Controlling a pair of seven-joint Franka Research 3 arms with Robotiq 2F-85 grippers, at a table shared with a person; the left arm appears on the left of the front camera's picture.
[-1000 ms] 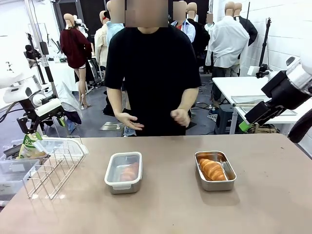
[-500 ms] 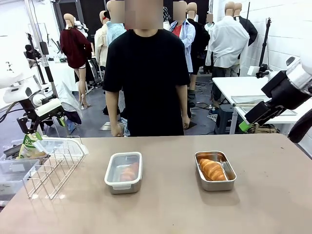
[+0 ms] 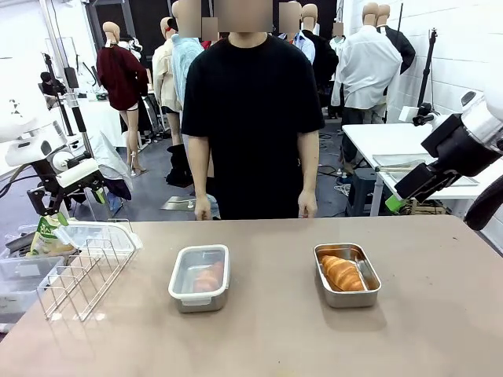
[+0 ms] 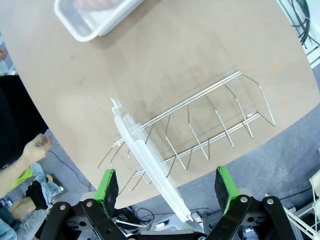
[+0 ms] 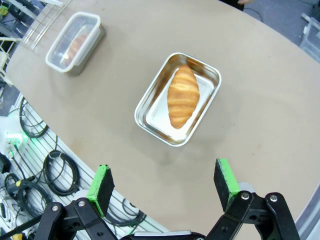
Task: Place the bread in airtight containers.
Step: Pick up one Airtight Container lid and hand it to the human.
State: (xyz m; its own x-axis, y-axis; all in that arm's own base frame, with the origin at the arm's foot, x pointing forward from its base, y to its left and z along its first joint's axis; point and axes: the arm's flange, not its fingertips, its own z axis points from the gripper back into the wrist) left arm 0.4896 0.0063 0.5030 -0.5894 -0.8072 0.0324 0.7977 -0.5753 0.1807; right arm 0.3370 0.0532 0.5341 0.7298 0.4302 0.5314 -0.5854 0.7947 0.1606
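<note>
Two steel airtight containers sit mid-table. The left container point(image 3: 182, 292) point(image 5: 61, 60) has its clear lid on, with a bread roll point(image 3: 209, 276) showing through. The right container point(image 3: 350, 298) point(image 5: 146, 114) is uncovered and holds a golden bread roll point(image 3: 342, 272) point(image 5: 183, 96). Another clear lid point(image 3: 95, 233) point(image 4: 149, 162) leans on the wire rack point(image 3: 78, 275) point(image 4: 210, 127). My left gripper point(image 4: 166, 187) hovers open above the rack. High over the table's right edge, my right gripper point(image 5: 163, 184) point(image 3: 395, 201) is open and empty, to the right of the uncovered container.
A person in a black shirt point(image 3: 251, 118) stands at the far edge, hands down by the sides; one hand point(image 4: 36, 147) shows near the table edge. A green-and-yellow bag point(image 3: 49, 229) lies behind the rack. The lidded container's corner point(image 4: 92, 20) lies beyond the rack.
The person has lowered both hands from waist height to the sides and shifted slightly right. Both arms, the containers and the bread have stayed put.
</note>
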